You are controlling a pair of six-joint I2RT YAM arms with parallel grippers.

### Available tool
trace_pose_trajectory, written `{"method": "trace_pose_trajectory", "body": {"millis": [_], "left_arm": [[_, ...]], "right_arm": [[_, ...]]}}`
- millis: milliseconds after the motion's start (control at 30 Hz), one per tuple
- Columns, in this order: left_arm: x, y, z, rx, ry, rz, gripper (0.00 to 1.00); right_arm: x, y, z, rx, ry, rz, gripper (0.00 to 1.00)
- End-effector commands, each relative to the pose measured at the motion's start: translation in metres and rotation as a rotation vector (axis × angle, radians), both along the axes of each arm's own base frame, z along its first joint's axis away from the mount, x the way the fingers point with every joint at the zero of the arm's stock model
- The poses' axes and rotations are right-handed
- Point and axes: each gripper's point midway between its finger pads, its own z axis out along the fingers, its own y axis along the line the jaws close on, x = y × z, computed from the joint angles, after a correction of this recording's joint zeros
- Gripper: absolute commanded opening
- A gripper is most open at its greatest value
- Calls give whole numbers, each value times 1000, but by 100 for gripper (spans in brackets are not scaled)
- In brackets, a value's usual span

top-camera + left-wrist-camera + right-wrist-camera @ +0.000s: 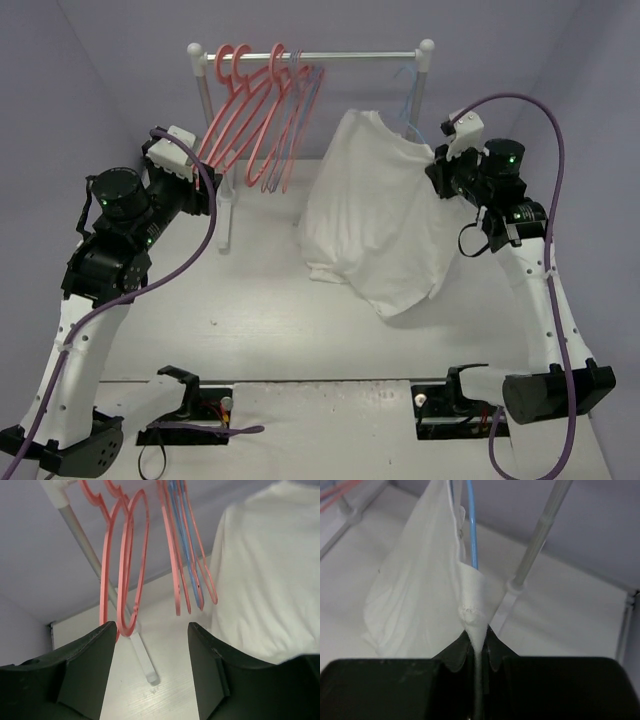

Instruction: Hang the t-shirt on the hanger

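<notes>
White t-shirt (375, 220), edge pinched in right claw (479, 647)

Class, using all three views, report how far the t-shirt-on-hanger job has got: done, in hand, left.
Done: the t-shirt hangs at the rail with the blue hanger inside its neck. In hand: the right claw pinches its shoulder cloth; the left claw is open, empty. Left: probably settling that shoulder and letting go.

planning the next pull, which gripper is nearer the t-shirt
Right. The right gripper is shut on the t-shirt at its shoulder; the left gripper hangs open by the pink hangers.
</notes>
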Motion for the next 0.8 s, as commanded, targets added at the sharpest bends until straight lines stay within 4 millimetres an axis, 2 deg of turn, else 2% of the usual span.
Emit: {"method": "trace_pose_trajectory", "body": {"millis": [0,33,133,267,400,633,700,767], "left_arm": [[-2,10,25,-88,-36,69,54],[-2,10,25,-90,-33,68,54],[-3,10,22,-95,-21,72,54],[-4,11,15,-90,2,77,54],[-7,12,12,-85,8,79,54],[-9,14,3,-73,25,82,54],[-9,15,1,-68,30,90,54],[-10,18,-4,-59,42,100,54]], "right_arm": [[40,-7,112,36,-330,-83,0],[44,-7,123,42,-354,-91,0],[69,-10,128,43,-362,-124,0],[92,-10,134,51,-371,-145,0],[115,-5,125,64,-357,-144,0],[141,4,102,106,-330,-155,0],[144,9,90,104,-308,-158,0],[144,14,69,99,-267,-154,0]]}}
